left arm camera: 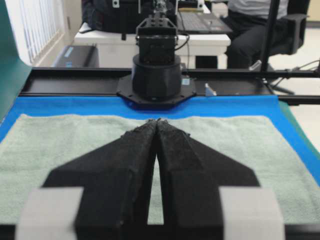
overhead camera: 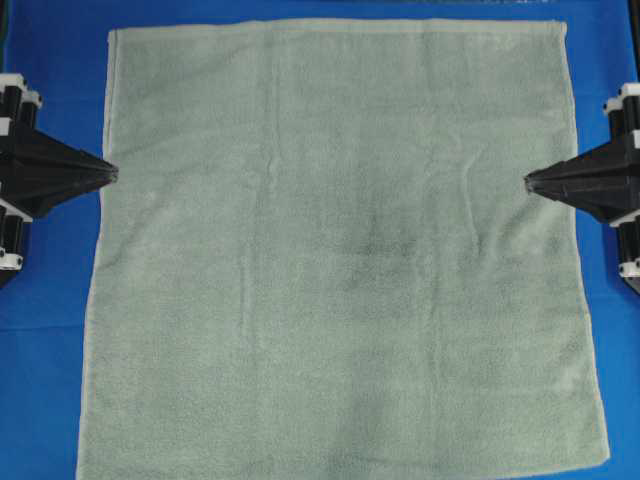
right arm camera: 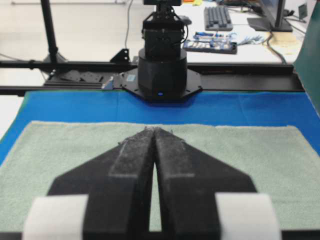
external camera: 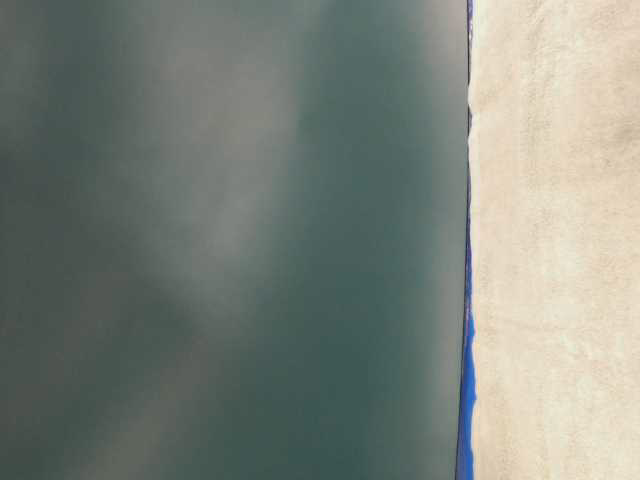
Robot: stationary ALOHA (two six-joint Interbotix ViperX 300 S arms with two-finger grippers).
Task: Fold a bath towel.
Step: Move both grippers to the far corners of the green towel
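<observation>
The bath towel is a large pale sage-green terry cloth spread flat over the blue surface; its near edge runs out of the overhead view. My left gripper hovers at the towel's left edge, halfway up, shut with nothing between its tips. My right gripper points in over the towel's right side, shut and empty too. In the left wrist view the left gripper hangs above the towel. The right wrist view shows the right gripper over the towel, tips touching.
Blue surface borders the towel on the left, right and far sides. Each wrist view shows the opposite arm's black base on a black rail beyond the blue surface. The table-level view shows blurred dark green beside pale fuzzy cloth.
</observation>
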